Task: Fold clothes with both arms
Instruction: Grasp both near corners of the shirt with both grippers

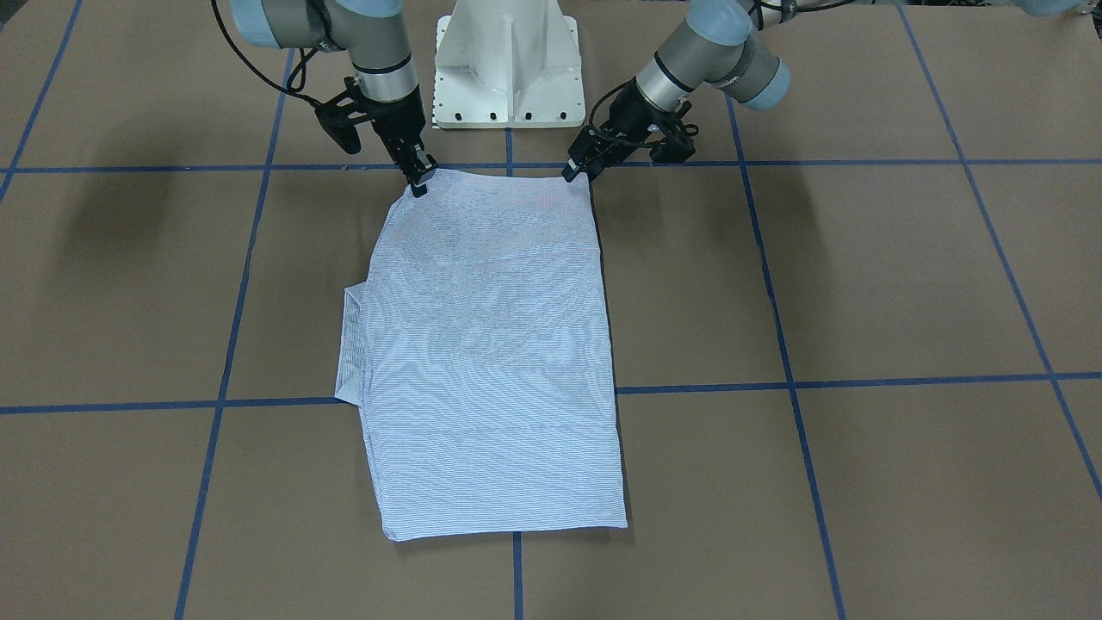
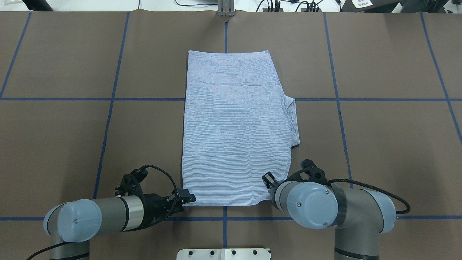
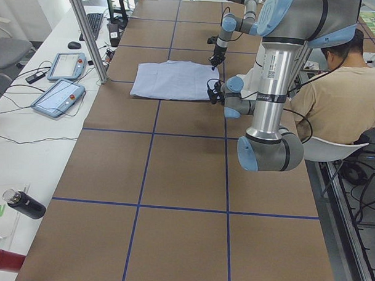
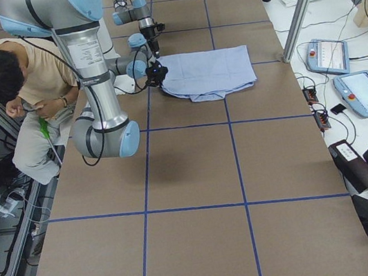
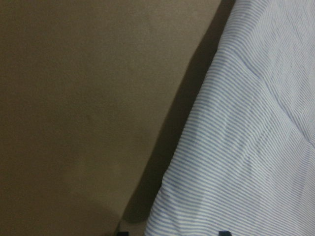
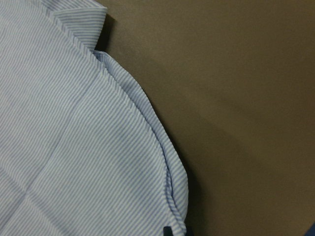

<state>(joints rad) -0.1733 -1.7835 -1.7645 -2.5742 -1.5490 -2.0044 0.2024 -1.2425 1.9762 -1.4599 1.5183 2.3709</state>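
The shirt (image 1: 491,362) is finely striped in light blue and white. The table (image 1: 904,275) is covered in plain brown and crossed by a grid of blue lines (image 1: 861,381). The left arm (image 1: 684,69) and right arm (image 1: 379,43) are finished in silver-grey with light blue caps.

The striped shirt (image 5: 246,147) has a soft crease across it. Its edge slants, and a dark shadow (image 5: 167,147) hugs it. Left of the shirt lies bare brown table (image 5: 74,98). The left gripper (image 5: 172,234) shows two dark fingertips (image 5: 224,233), one over the shirt and one just left of its edge.
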